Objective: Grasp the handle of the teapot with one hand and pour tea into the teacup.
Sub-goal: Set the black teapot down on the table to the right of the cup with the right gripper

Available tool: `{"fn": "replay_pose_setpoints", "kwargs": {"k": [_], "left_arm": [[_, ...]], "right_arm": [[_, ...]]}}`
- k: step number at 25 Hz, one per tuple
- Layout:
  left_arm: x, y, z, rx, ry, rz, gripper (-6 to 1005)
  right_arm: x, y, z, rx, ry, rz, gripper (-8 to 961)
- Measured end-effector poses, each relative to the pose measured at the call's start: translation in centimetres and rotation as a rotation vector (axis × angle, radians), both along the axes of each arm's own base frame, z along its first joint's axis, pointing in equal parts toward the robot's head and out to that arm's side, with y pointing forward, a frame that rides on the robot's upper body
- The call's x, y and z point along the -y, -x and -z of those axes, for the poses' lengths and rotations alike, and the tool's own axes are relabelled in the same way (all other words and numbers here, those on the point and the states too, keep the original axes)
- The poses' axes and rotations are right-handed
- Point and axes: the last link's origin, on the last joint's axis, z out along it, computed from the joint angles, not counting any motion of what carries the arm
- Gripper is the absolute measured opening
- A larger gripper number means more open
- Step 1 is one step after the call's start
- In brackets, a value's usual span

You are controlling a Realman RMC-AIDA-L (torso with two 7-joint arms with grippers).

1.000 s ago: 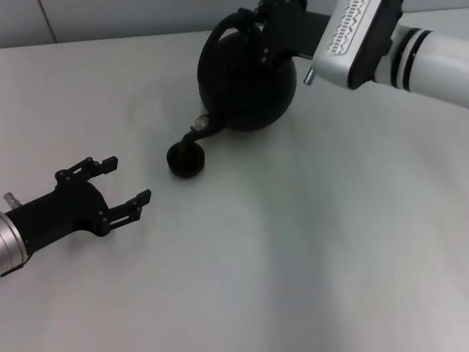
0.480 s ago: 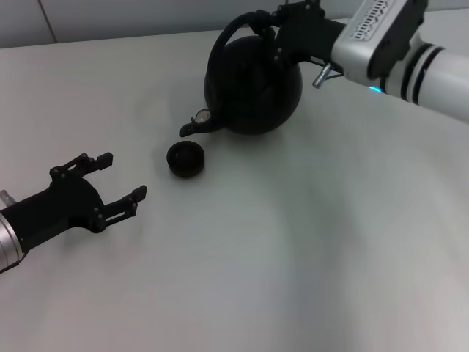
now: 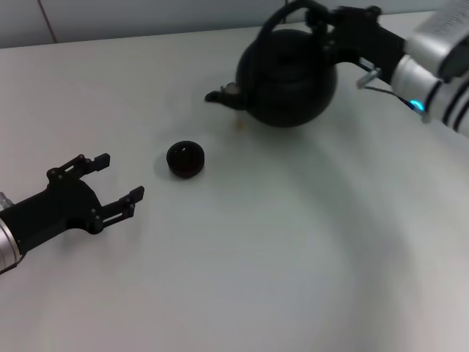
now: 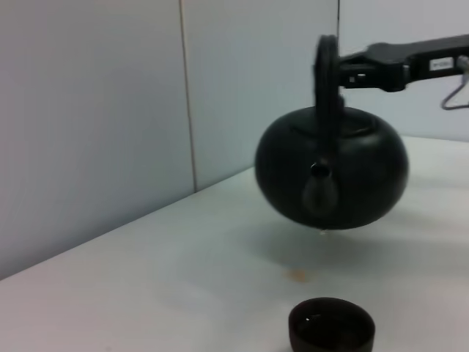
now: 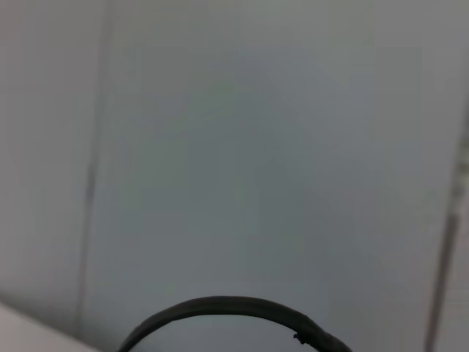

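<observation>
Teapot (image 3: 287,79) hung above the white table (image 3: 293,249), level, its handle (image 3: 293,13) clamped by the right gripper (image 3: 338,22), spout toward the teacup (image 3: 185,158), which sat apart from it on open tabletop with a small tan spot (image 3: 239,125) between them. Left gripper (image 3: 110,183) rested near the table's left edge, jaws spread wide, nothing held, bare surface between it and the cup.

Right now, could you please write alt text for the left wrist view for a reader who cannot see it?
A large round matte-black teapot hangs in the air above a white table, held level by its arched black handle in the right gripper. A tiny dark teacup sits on the table, nearer the camera.
</observation>
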Motion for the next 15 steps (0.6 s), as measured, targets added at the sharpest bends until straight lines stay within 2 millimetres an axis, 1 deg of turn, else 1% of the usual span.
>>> {"fn": "replay_pose_setpoints", "kwargs": {"k": [1,4,5,6,9,10,15], "left_arm": [[0.0,0.0,0.0,0.0,0.0,0.0,814],[0.0,0.1,-0.3,0.007,-0.024,-0.001,814],[0.0,0.1,-0.4,0.013,-0.034,0.0,814],[0.0,0.1,-0.4,0.013,-0.034,0.0,814],[0.0,0.1,-0.5,0.021,-0.036,-0.001,814],[0.0,0.1,-0.6,0.023,-0.038,-0.002,814],[0.1,0.1,-0.6,0.031,-0.04,-0.006,815]], "right_arm": [[0.0,0.0,0.0,0.0,0.0,0.0,87],[0.8,-1.4,-0.2,-0.038,-0.019,0.044,87],[1.2,-2.2,-0.2,-0.055,-0.023,0.068,87],[1.2,-2.2,-0.2,-0.055,-0.023,0.068,87],[1.7,-3.1,-0.1,-0.075,-0.025,0.099,86],[2.0,-3.6,-0.1,-0.08,-0.034,0.118,85],[2.4,-4.5,-0.1,-0.09,-0.052,0.14,85]]}}
